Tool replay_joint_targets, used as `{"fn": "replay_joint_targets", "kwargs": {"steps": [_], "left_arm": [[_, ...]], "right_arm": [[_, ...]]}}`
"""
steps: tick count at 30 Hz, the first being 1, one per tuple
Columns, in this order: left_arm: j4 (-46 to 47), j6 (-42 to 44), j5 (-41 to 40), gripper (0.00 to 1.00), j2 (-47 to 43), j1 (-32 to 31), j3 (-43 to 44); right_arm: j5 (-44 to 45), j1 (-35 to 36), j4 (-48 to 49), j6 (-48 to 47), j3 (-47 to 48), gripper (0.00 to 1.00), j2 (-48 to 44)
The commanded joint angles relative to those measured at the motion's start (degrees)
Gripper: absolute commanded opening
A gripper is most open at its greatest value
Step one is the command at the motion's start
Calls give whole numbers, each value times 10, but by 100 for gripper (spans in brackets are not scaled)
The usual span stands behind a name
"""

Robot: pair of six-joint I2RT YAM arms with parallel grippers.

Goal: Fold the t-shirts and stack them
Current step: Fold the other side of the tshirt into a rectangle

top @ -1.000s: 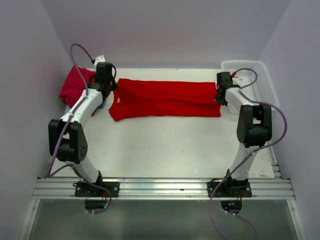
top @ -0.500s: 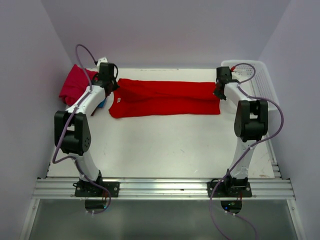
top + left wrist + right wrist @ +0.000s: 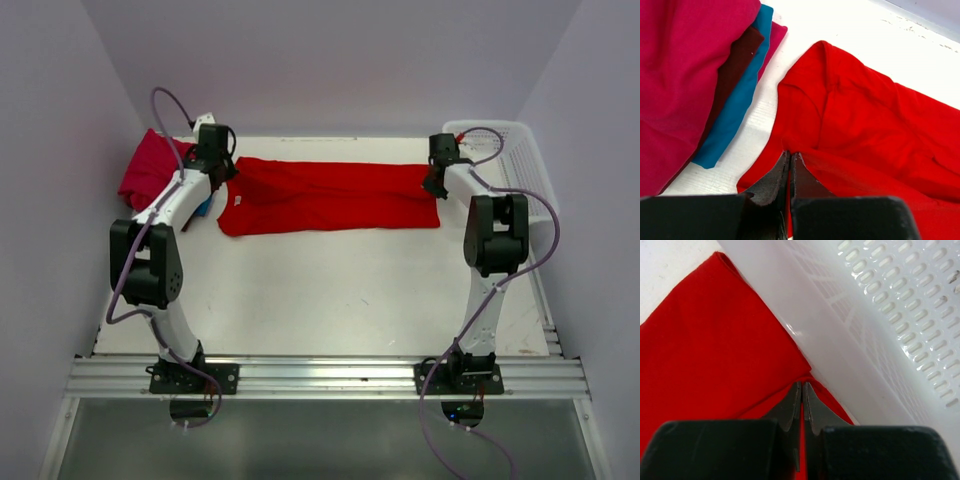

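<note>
The crimson-pink shirt (image 3: pixel 680 75) covers most of the teal-blue shirt (image 3: pixel 735 112).

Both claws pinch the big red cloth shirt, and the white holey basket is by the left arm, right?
No: the top view shows the white plastic mesh basket by the right arm. Left gripper and right gripper do pinch the bright red cloth t-shirt.
</note>
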Motion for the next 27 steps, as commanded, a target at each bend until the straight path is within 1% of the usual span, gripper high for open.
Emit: {"fn": "replay_joint_targets", "kwargs": {"steps": [1, 7, 8, 9, 10, 11, 12, 13, 14, 16, 17, 18, 20, 23, 24, 25, 26, 27], "left_arm": [[9, 11, -7, 0, 8, 8, 24], [14, 10, -3, 0, 18, 13, 27], [16, 10, -3, 0, 20, 13, 27], [18, 9, -1, 0, 21, 14, 25], [29, 8, 2, 39, 20, 14, 22], [37, 8, 4, 62, 17, 14, 19], [44, 7, 5, 83, 13, 14, 6], [68, 6, 9, 100, 7, 13, -3], [84, 6, 12, 100, -6, 14, -14], [123, 5, 17, 100, -23, 14, -43], [132, 5, 20, 100, -38, 14, -50], [141, 4, 22, 100, -46, 14, -63], [162, 2, 37, 100, -69, 14, -84], [189, -11, 80, 100, -103, 13, -113], [190, -14, 95, 100, -112, 12, -138], [219, -24, 123, 100, -120, 12, -152], [228, -26, 142, 98, -132, 11, -181], [239, -26, 166, 75, -135, 7, -194]], "right_arm": [[13, -11, 9, -7, 21, 0, 15], [24, -11, 16, -10, 22, 0, 14], [30, -11, 16, -10, 23, 4, 11], [32, -11, 16, -11, 25, 20, 11], [32, -11, 17, -12, 24, 36, 9], [29, -11, 25, -14, 22, 62, 2], [26, -11, 31, -19, 13, 70, -3], [22, -11, 41, -21, 5, 75, -11], [15, -11, 68, -25, -5, 83, -21], [10, -10, 106, -32, -47, 87, -61], [7, -10, 145, -37, -64, 89, -75], [1, -10, 161, -39, -92, 89, -107], [-6, -8, 198, -46, -115, 90, -137], [-12, -4, 213, -53, -140, 87, -181], [-15, -2, 213, -55, -145, 83, -187], [-28, 0, 213, -60, -148, 79, -196], [-42, 2, 216, -68, -151, 66, -199], [-60, 3, 217, -71, -158, 48, -201]]}}
